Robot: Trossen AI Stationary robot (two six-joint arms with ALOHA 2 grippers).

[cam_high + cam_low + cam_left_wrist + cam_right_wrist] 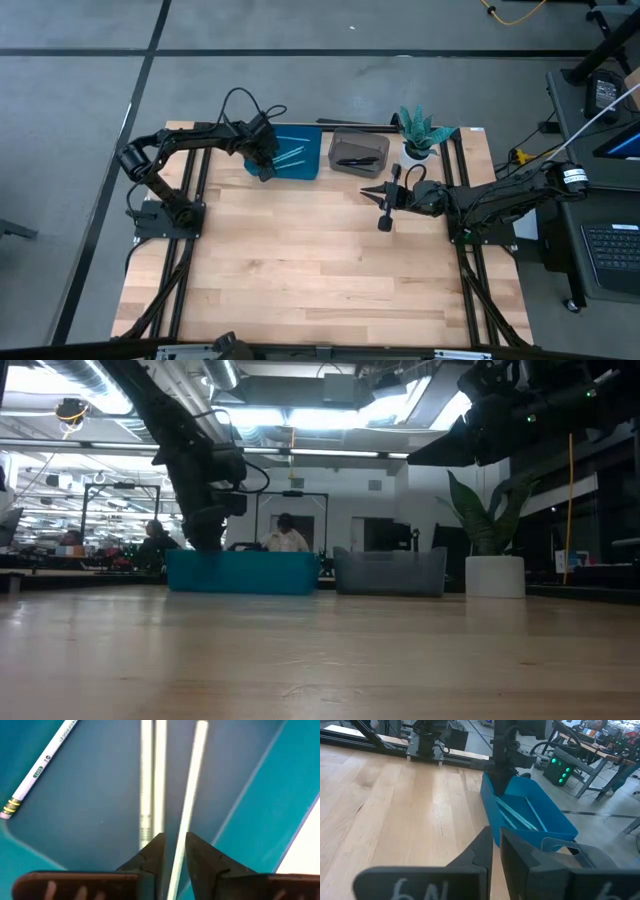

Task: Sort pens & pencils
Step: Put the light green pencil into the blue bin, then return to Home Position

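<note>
Several light-blue pencils lie flat on the floor of the blue bin at the table's far side. My left gripper points down into the bin's left end, open a little, with one pencil running between its fingertips. Black pens lie in the grey bin to the right of the blue one. My right gripper hovers shut and empty above the table, right of centre, pointing toward the blue bin. My left gripper stands astride one pencil's shaft, coming from above and slanting down into the blue bin. Blue floor shows between the pencil and one finger. Whether the other finger touches the pencil, I cannot tell.
A potted plant in a white pot stands at the far right, beside the grey bin. The wooden tabletop spreads out in front of the bins. People sit at desks in the room beyond the table.
</note>
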